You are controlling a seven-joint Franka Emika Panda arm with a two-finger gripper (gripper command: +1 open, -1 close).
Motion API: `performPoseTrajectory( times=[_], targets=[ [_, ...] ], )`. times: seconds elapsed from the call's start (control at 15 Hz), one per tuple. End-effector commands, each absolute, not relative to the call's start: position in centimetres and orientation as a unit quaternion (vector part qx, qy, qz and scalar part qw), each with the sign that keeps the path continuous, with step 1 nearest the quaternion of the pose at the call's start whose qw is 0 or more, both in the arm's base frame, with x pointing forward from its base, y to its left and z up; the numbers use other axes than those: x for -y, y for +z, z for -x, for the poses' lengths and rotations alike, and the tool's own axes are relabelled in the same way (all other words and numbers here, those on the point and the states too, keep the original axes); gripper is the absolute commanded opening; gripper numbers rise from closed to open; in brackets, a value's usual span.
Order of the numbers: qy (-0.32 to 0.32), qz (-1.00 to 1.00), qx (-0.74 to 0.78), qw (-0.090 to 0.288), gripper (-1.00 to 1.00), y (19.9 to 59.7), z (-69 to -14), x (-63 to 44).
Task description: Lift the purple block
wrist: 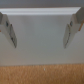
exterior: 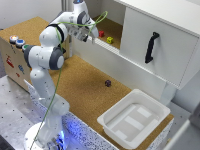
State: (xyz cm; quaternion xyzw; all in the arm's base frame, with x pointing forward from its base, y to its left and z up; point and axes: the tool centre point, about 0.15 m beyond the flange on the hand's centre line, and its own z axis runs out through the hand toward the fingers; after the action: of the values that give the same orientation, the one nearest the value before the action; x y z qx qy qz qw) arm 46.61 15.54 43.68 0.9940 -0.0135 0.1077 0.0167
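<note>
I see the purple block (exterior: 108, 83) alone on the desk (exterior: 85, 85), well apart at about five o'clock from my end effector (exterior: 92, 37), which hangs released, apparently empty.

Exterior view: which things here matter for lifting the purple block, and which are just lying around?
Part of the job:
- purple block, alone on the cork table
- gripper, jaws open, up by the shelf, far from the block

Lying about:
- red block on the shelf
- yellow block beside it
- white tray
- cabinet door with black handle
</note>
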Motion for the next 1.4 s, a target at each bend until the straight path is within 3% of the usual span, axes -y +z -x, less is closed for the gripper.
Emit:
performPoseTrajectory(
  times=[0.0,0.47,0.73,1.2,1.33],
  targets=[
    [0.120,-0.991,0.051,-0.031,1.00,39.2,-42.5,-11.4],
    [0.096,-0.993,0.072,0.010,1.00,34.7,-43.4,-0.6],
    [0.077,-0.996,0.048,0.004,1.00,30.5,-45.7,4.6],
    [0.046,-0.998,0.014,0.044,1.00,23.0,-49.7,6.3],
    [0.040,-0.998,0.013,0.037,1.00,21.7,-50.4,6.0]
  ],
)
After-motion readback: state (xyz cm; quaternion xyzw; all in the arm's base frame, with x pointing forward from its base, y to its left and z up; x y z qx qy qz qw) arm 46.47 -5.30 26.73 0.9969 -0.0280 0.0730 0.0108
